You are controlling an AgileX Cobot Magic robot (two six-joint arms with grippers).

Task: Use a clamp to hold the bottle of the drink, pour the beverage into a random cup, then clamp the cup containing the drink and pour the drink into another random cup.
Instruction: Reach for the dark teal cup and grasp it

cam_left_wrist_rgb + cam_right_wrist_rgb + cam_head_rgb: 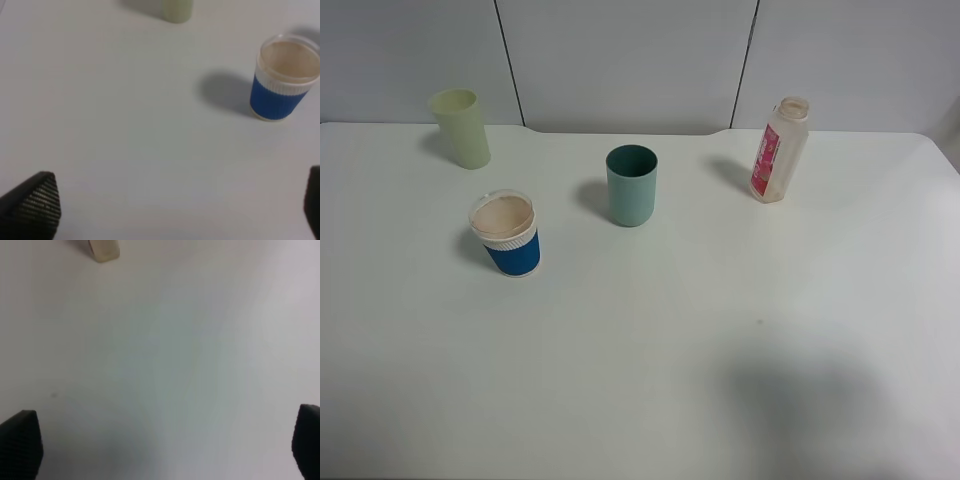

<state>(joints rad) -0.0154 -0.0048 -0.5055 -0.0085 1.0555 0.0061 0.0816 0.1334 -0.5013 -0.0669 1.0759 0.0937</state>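
Note:
The bottle of the drink (778, 150) stands upright at the back right of the white table (650, 340); its base shows in the right wrist view (103, 249). The teal cup (631, 185) stands upright at the back middle. Neither arm shows in the exterior high view. My left gripper (180, 210) is open and empty above bare table, its black fingertips (35, 202) wide apart, with the blue cup well ahead of it. My right gripper (165, 447) is open and empty above bare table, far from the bottle.
A pale yellow-green tumbler (460, 127) stands at the back left, also in the left wrist view (176, 10). A blue paper cup with a white rim (507, 234) stands left of the teal cup, also in the left wrist view (283, 77). A grey wall runs behind the table.

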